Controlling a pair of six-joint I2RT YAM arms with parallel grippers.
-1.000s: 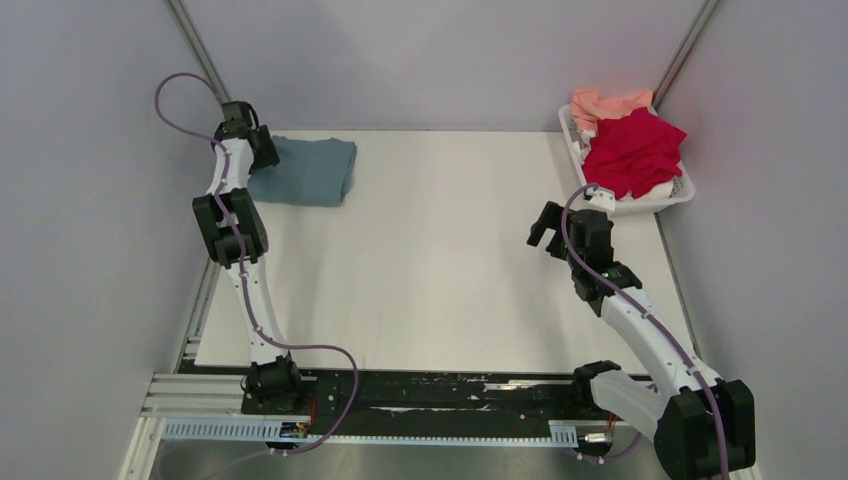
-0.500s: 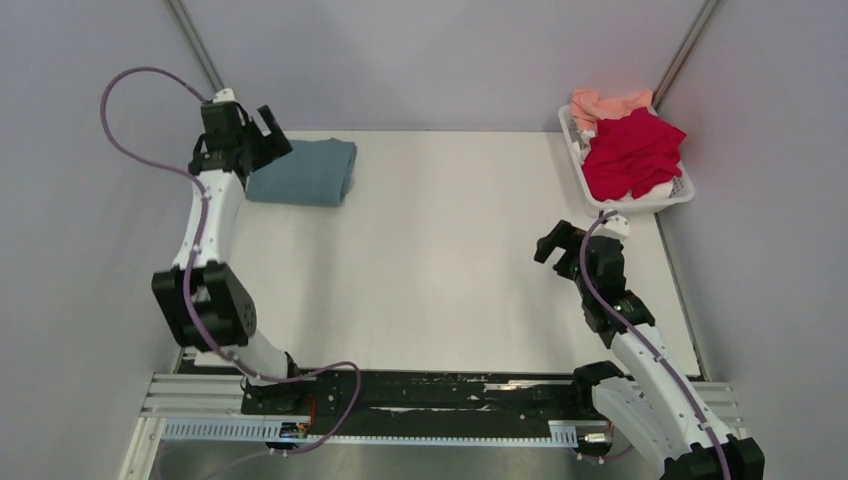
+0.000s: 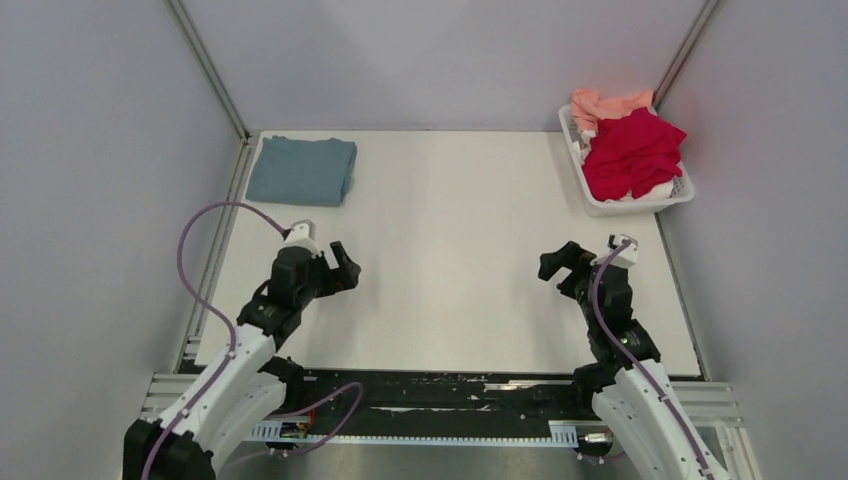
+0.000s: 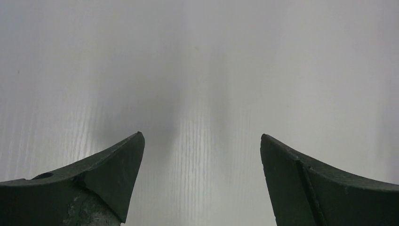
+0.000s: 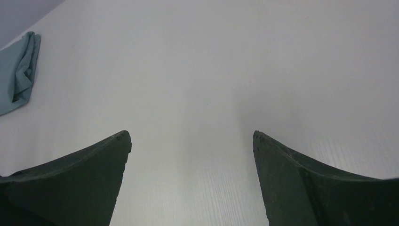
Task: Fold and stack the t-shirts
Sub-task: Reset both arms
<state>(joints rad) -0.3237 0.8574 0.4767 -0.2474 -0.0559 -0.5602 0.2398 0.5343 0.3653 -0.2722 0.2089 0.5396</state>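
Note:
A folded teal-blue t-shirt point(image 3: 302, 170) lies at the table's far left corner; its edge also shows in the right wrist view as the blue t-shirt point(image 5: 19, 70). A crimson t-shirt point(image 3: 632, 152) and a salmon-pink t-shirt point(image 3: 605, 103) are heaped in the white basket point(image 3: 685, 190) at the far right. My left gripper point(image 3: 343, 268) is open over bare table near the front left, far from the blue shirt. Over the front right of the table my right gripper point(image 3: 557, 263) is also open and empty. Both wrist views show only white table between the left gripper's point(image 4: 201, 139) and the right gripper's point(image 5: 190, 136) fingertips.
The white table top point(image 3: 450, 250) spans the middle between the arms. Grey walls close in on both sides and the back. A black rail point(image 3: 450, 390) with the arm bases runs along the near edge.
My left arm has opened fully and pulled back from beside the folded blue shirt at the far left corner to the front left. The right arm has drawn back slightly toward the near edge.

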